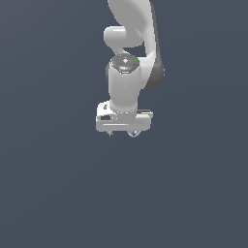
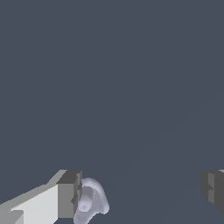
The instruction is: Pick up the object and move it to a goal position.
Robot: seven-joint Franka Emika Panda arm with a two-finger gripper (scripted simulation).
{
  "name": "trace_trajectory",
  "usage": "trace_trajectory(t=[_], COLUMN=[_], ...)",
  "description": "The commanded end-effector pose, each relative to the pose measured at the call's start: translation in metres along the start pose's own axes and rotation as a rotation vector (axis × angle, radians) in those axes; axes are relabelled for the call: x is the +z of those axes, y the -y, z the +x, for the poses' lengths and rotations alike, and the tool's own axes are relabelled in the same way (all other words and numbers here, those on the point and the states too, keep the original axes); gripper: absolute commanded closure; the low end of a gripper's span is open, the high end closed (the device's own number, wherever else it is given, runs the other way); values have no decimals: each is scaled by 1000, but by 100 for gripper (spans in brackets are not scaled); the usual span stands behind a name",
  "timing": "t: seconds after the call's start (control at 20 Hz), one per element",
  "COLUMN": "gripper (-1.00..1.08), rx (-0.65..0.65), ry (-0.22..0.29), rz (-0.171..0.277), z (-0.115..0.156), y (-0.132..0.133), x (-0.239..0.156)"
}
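Note:
In the wrist view the object (image 2: pixel 92 202), a tiny pale lilac-grey rounded piece, sits right against the pad of one finger (image 2: pixel 68 199). The other finger (image 2: pixel 213 188) stands far off across a wide gap, so my gripper (image 2: pixel 140 194) is open, with the object between the fingers on one side. In the exterior view the white gripper (image 1: pixel 123 131) hangs straight down from the arm, and a small pale rounded bit of the object (image 1: pixel 133 132) peeks out under the hand. I cannot tell whether the object rests on the floor.
The plain dark blue-grey floor (image 1: pixel 58 193) fills both views. The white arm (image 1: pixel 127 72) rises above the gripper to the top of the exterior view. No goal marker shows.

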State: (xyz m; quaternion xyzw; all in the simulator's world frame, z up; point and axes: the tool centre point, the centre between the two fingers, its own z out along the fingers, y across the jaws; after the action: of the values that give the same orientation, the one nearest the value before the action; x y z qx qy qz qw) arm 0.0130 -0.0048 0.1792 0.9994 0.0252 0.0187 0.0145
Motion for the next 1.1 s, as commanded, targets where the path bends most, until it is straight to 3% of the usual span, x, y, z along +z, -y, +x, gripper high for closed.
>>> trace_trajectory(t=[0.0,0.55,1.05], gripper=[-92,-92,-92], rx=[0,23,-57], ry=[0,30,30], rz=[0,19,20], z=[0,-8,-18], y=[0,-14,-3], x=[0,8,19])
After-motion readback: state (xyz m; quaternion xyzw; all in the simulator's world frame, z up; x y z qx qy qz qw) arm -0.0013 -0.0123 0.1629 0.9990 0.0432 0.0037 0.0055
